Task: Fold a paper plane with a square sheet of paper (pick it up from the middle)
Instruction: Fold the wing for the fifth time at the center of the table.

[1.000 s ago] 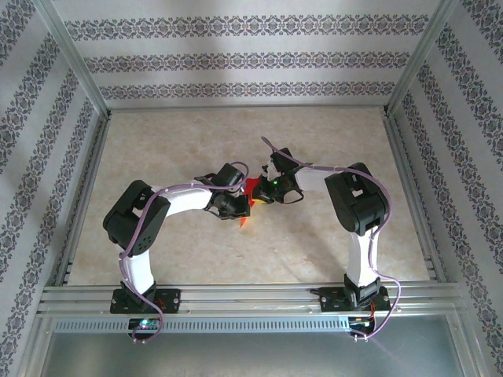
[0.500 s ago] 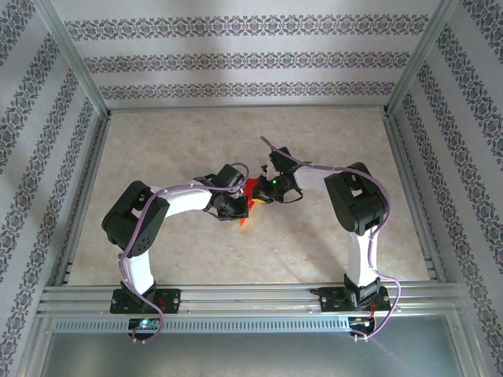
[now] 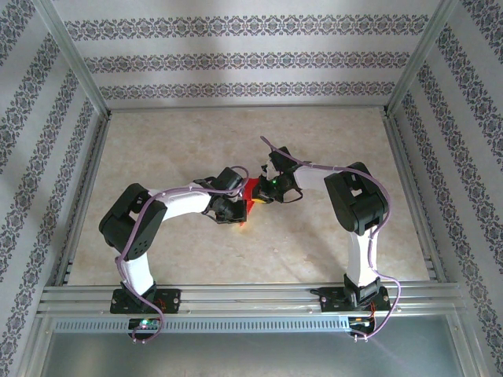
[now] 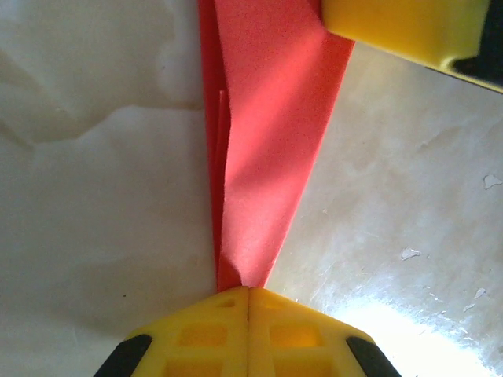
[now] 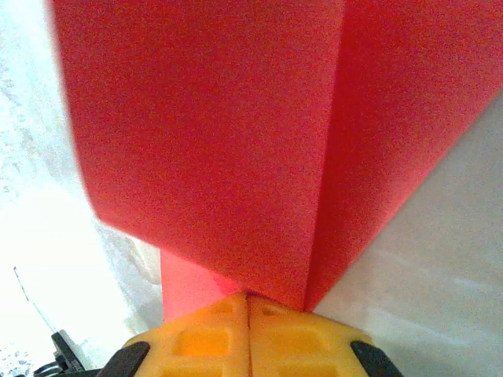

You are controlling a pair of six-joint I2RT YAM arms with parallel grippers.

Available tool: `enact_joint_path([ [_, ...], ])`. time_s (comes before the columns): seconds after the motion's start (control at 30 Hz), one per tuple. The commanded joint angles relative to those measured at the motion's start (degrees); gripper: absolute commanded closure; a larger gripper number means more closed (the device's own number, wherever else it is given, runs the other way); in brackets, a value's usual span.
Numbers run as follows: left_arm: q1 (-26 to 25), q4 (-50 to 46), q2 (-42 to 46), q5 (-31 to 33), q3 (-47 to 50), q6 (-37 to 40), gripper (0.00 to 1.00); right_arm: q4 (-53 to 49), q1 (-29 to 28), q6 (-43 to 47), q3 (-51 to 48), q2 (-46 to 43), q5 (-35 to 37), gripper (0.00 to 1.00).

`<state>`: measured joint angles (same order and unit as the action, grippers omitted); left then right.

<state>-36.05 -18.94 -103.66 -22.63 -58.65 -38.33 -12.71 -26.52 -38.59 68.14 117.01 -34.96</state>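
The red paper (image 3: 250,191) lies folded between my two grippers on the middle of the table. In the left wrist view it is a long narrow folded strip (image 4: 263,149) running up from the left gripper (image 4: 248,289), whose yellow fingers are shut on its lower tip. The right gripper's yellow finger (image 4: 409,27) shows at that view's top right, on the paper's far end. In the right wrist view broad folded red panels (image 5: 236,133) rise from the right gripper (image 5: 248,297), shut on the paper's edge. From above, the left gripper (image 3: 236,206) and right gripper (image 3: 263,192) sit close together.
The pale marbled table (image 3: 251,251) is fenced by aluminium rails (image 3: 244,294) at the near edge and sides. Patterned walls (image 3: 251,59) close the back and both sides. Cables loop over the right arm (image 3: 357,200).
The left arm's elbow has dropped slightly and its gripper has shifted a little down; the lower red tip shows less. The right arm has barely moved.
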Motion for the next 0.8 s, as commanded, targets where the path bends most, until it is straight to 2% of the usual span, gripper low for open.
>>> enact_joint_path([
  [0.0,-1.5,-9.1,0.9,1.0,2.4,1.5,0.94,-7.6,-0.7,0.5,-3.8,7.8,15.2,0.92],
  [0.77,-3.7,-13.9,3.5,2.5,4.9,0.9,0.94,-7.6,-0.7,0.4,-3.9,8.3,15.0,0.92],
])
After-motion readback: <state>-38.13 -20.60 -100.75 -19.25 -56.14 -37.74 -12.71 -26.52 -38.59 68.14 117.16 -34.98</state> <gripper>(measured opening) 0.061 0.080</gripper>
